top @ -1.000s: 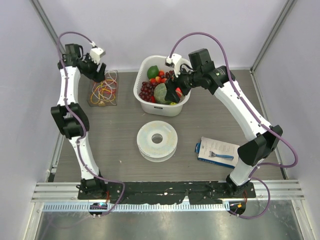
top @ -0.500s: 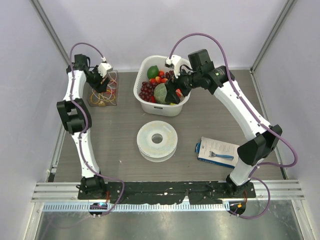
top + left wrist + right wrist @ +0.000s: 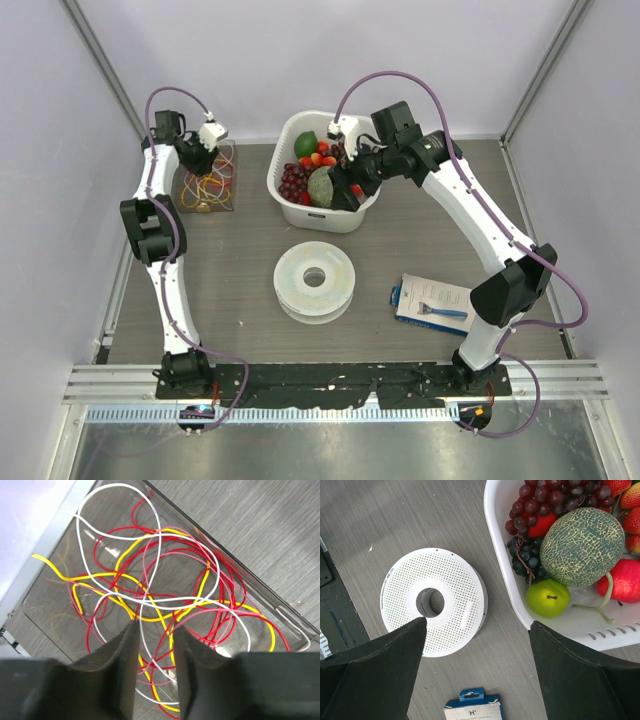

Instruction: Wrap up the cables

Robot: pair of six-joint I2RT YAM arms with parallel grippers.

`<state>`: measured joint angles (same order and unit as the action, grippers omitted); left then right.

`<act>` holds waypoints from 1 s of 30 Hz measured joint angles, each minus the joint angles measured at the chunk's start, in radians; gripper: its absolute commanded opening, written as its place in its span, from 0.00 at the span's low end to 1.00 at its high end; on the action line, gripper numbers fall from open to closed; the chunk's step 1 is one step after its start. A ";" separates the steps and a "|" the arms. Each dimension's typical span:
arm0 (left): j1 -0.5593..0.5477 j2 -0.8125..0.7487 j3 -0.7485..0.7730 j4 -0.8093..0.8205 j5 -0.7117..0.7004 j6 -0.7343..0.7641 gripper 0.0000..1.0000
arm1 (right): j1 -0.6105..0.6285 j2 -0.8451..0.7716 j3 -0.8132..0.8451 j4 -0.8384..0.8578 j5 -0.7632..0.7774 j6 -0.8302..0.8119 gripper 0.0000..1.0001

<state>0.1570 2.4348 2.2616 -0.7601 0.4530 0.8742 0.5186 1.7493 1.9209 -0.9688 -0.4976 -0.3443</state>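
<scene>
Obs., left side. The cables lie as a loose tangle of red, yellow, white and pink strands inside a clear tray. The tray sits at the far left of the table, close to the left wall. From overhead, the left gripper hangs over the far end of that tray, pointed down at the cables.

From the left wrist we see this gripper with its jaws a narrow gap apart, not pressed together. A white strand and some red ones run through the gap at the near edge of the tangle (whether either finger touches a strand, we cannot tell). Most of the loops lie beyond the fingertips.

Right side. The right gripper is spread wide and holds nothing. It hangs by the near rim of the white basket of fruit. The perforated white spool lies on the table just beside the basket. We note this gripper is well apart from the cables.
</scene>
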 measured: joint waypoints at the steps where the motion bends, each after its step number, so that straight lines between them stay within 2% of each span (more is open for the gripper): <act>1: 0.000 0.000 0.000 0.011 0.000 -0.008 0.14 | 0.000 0.000 0.000 -0.001 0.000 0.000 0.88; 2: 0.000 0.000 0.000 0.022 0.002 -0.013 0.03 | 0.000 0.000 0.000 -0.002 0.001 -0.001 0.89; 3: 0.000 0.000 -0.001 0.030 0.004 -0.020 0.00 | 0.000 0.000 0.000 -0.002 0.002 -0.001 0.88; 10: 0.002 -0.008 -0.031 0.071 0.035 -0.103 0.00 | 0.000 0.000 0.000 -0.002 0.012 -0.002 0.88; 15: 0.016 -0.074 -0.056 0.076 0.042 -0.253 0.00 | 0.000 0.000 0.000 -0.003 0.015 -0.002 0.88; 24: 0.040 -0.385 -0.043 0.215 -0.016 -0.658 0.00 | 0.000 0.000 0.023 -0.008 0.017 -0.007 0.88; 30: 0.040 -0.449 0.053 0.342 -0.057 -0.893 0.00 | 0.000 -0.004 0.063 -0.023 0.018 -0.020 0.88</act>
<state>0.1967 1.9854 2.3150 -0.4183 0.3958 -0.0189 0.5186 1.7454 1.9842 -0.9920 -0.4801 -0.3645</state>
